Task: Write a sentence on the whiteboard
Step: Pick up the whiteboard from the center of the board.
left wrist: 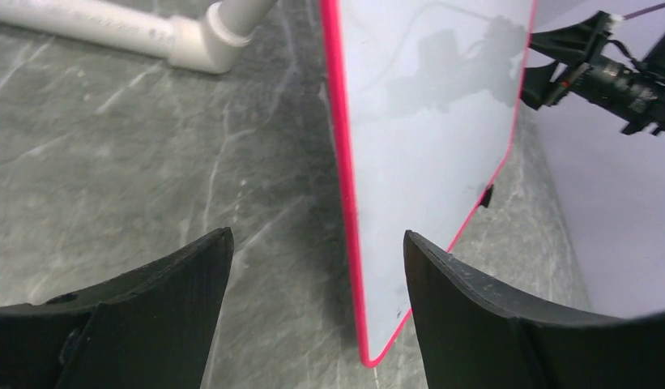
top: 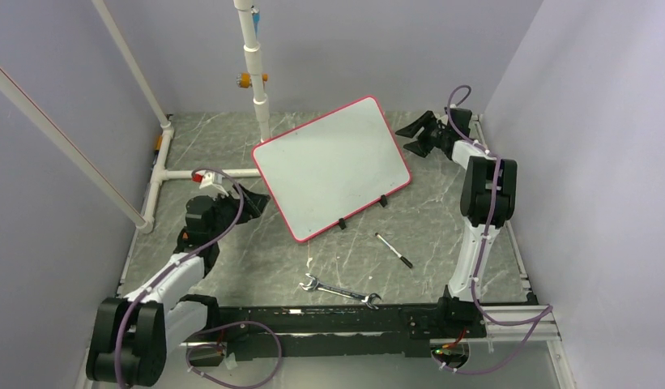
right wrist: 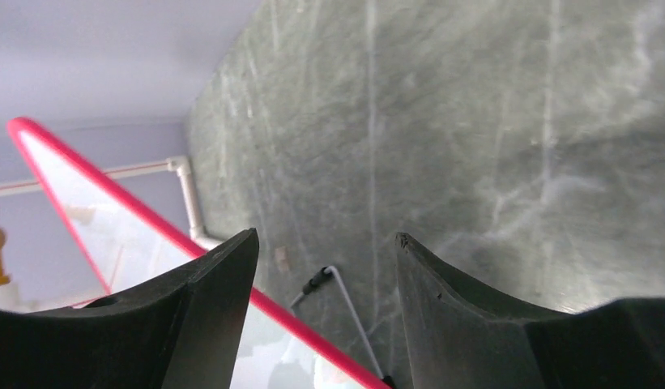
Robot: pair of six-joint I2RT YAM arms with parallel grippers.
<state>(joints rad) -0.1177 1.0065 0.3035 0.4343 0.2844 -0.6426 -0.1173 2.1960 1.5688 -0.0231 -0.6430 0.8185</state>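
Whiteboard (top: pixel 329 166) lies skewed mid-tabletop (top: pixel 442 243), blank, no lettering. Left tool (left wrist: pixel 317 243) wide open, empty, lined up on its left rim. Right tool (top: pixel 418 134) open, empty, just off the far-right edge. Marker (top: pixel 394 250) lies apart. Rec.: steady the board at the rim, no twisting, before writing.

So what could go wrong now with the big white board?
The large white board with the red-pink rim sits between the open left gripper and open right gripper; an uneven squeeze might twist or slide it. It could then bump the thin black marker lying loose nearby, which might roll toward the silver metal wrench.
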